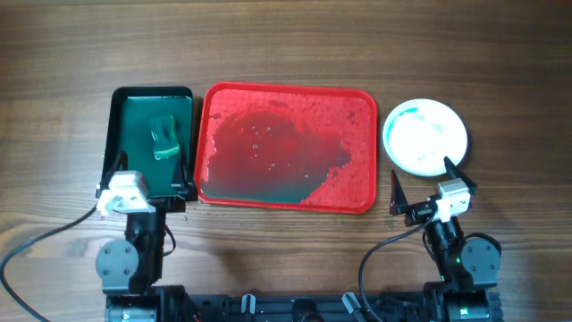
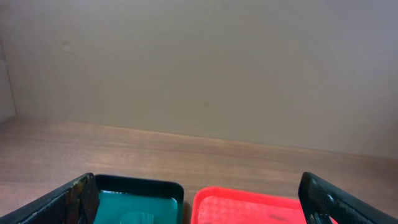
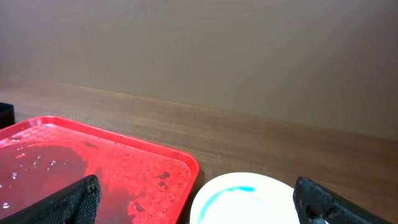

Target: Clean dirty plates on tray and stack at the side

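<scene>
- Wooden bench (image 1: 286, 45) is seen carrying a wet red tray (image 1: 350, 114); no plates remain on it.
- Plates (image 1: 425, 136) are stacked just right of it; task judged nearly done, though a teal streak shows on top.
- Left gripper (image 1: 150, 174) and right gripper (image 1: 422, 170) are spread wide; nothing is held.

On the wooden table (image 1: 286, 40) lie a green tray (image 1: 132, 121), red tray (image 1: 353, 112) and white plate (image 1: 427, 136).

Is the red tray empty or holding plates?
No plates: the red tray holds only a wet puddle; the white plate lies beside it.
</scene>
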Controlling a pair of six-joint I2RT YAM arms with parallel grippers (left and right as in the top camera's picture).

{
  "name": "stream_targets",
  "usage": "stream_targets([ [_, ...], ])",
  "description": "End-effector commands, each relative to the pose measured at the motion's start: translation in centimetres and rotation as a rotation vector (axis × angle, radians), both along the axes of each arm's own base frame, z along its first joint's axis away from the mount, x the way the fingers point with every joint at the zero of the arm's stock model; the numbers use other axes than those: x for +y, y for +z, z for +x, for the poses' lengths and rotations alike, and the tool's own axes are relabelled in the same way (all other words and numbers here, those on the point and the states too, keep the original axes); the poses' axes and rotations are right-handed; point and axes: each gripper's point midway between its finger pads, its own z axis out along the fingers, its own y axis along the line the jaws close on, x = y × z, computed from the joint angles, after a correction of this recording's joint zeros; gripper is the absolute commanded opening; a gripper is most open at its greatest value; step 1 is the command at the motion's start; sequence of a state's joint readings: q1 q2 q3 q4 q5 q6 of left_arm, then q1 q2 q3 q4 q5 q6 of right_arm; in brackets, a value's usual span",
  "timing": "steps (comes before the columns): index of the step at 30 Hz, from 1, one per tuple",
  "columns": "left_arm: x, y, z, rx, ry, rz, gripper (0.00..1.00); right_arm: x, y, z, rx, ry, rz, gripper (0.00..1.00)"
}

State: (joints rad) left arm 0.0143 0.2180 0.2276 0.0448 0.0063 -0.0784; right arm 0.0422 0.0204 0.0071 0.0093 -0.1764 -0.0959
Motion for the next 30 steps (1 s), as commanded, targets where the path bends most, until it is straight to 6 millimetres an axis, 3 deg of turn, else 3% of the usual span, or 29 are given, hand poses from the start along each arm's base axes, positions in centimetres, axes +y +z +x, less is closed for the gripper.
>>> stream_targets([
  [1,0.0,-1.6,-0.3,-0.013,0.000,0.016,1.00,0.1,0.1,0.0,-0.010,0.008,-0.009,1.00],
  [15,0.3,-5.8,-0.6,0.000,0.018,0.018,1.00,0.1,0.1,0.0,-0.010,0.008,-0.009,1.00],
  [18,-0.3,-9.1,-0.6,0.135,-0.019,0.016,1.00,0.1,0.1,0.0,-0.010,0.008,-0.009,1.00],
  [30,-0.4,-9.0,-0.6,0.131,-0.025,0.016,1.00,0.1,0.1,0.0,-0.010,0.008,-0.009,1.00],
])
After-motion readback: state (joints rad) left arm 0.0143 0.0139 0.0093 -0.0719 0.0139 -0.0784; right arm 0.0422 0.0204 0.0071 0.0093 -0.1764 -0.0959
